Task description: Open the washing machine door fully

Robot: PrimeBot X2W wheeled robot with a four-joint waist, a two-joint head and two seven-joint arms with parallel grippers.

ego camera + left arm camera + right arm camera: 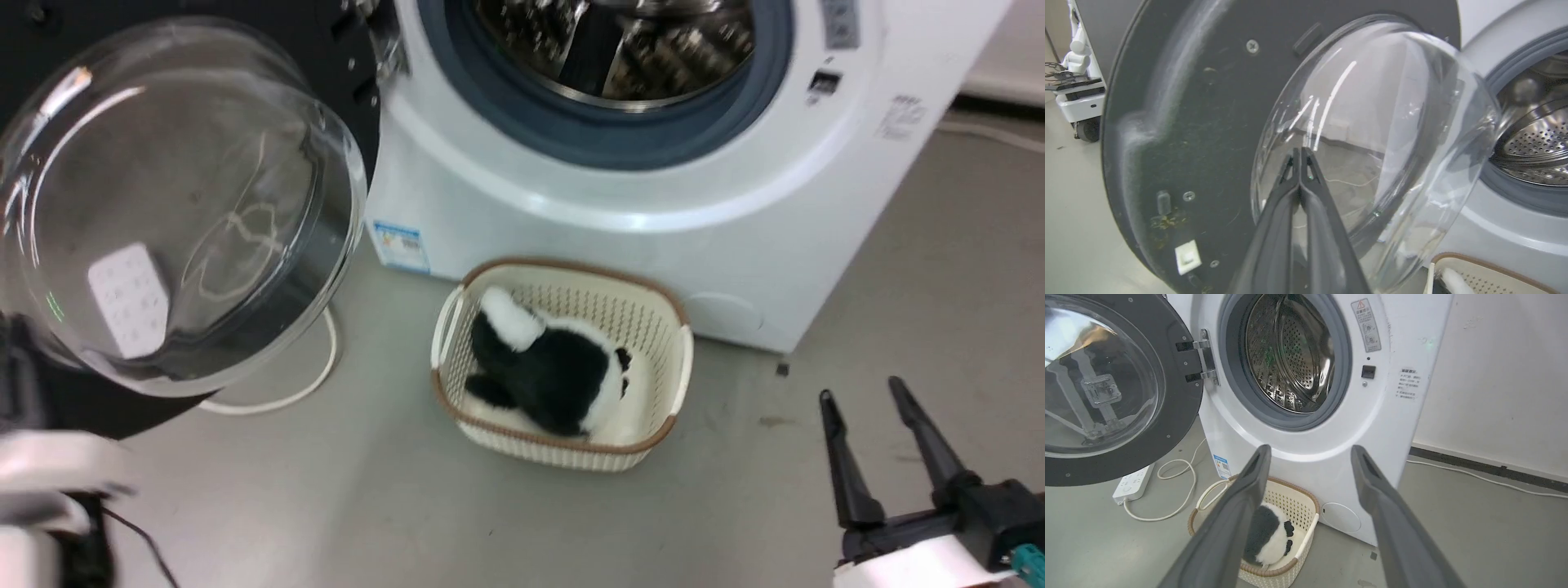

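Observation:
The washing machine door (245, 24) is swung out to the left of the white washing machine (571, 212), its clear glass bowl (180, 212) bulging toward me. A metal hinge (1202, 355) joins the black door (1171, 428) to the machine (1392, 416), and the steel drum (1290, 355) stands exposed. My left gripper (1300, 150) is shut, its fingertips together against or just short of the door's glass bowl (1392, 122); contact is unclear. Low at the right, my right gripper (861, 389) hangs open over the floor, holding nothing, its fingers (1241, 514) wide apart.
A cream basket (653, 327) holding a black-and-white plush toy (547, 367) sits on the floor before the machine. A white power strip (1133, 484) and looped cable (1180, 473) lie under the door. Another white wheeled unit (1077, 94) stands beyond the door. My pale left forearm (49, 482) is at lower left.

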